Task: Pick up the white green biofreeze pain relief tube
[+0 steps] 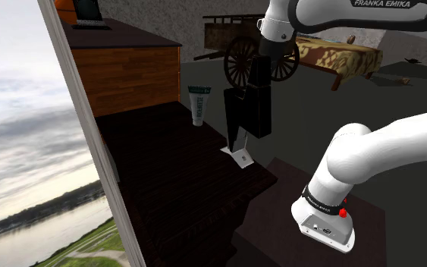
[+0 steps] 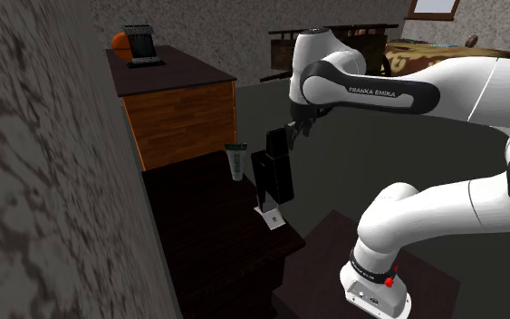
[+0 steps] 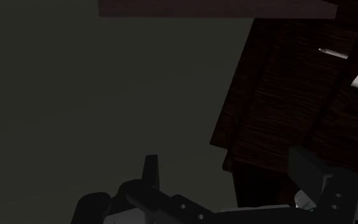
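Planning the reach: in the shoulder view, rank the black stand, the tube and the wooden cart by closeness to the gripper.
1. Black stand, right beside the gripper.
2. Tube, upright by the cabinet.
3. Cart, far back on the floor.

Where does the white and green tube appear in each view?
Shoulder view: the tube stands upright at the dark table's far end, near the wooden cabinet.
Second exterior view: the tube stands at picture centre, same table end.
Wrist view: no tube in sight, but the dark table's corner, the landmark all views share.
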Controlling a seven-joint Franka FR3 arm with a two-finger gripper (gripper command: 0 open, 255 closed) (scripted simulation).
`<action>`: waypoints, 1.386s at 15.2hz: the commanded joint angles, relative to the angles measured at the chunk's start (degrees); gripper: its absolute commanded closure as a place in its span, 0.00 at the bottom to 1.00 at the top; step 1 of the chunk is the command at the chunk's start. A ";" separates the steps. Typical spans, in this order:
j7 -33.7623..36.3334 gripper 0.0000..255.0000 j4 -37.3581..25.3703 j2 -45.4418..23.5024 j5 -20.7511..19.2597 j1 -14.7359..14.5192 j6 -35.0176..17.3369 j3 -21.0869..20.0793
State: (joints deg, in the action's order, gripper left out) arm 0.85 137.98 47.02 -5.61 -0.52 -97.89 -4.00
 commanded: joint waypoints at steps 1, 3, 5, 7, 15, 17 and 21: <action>0.00 0.00 0.00 0.00 0.00 0.00 0.00 0.00; -2.19 0.00 -3.90 -5.46 1.26 -1.37 -0.10 0.31; -4.43 0.00 -7.99 -10.76 2.59 -2.74 0.18 0.55; -6.71 0.00 -12.28 -15.92 3.97 -4.08 0.81 0.71; -14.89 0.00 -29.90 -34.15 9.23 -8.30 5.98 0.26; -14.97 0.00 -28.15 -33.95 9.26 -8.30 4.43 0.23; -15.12 0.00 -24.81 -33.70 9.30 -8.31 1.34 0.19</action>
State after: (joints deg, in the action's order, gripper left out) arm -14.20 112.47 13.28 3.67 -8.83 -95.88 -3.81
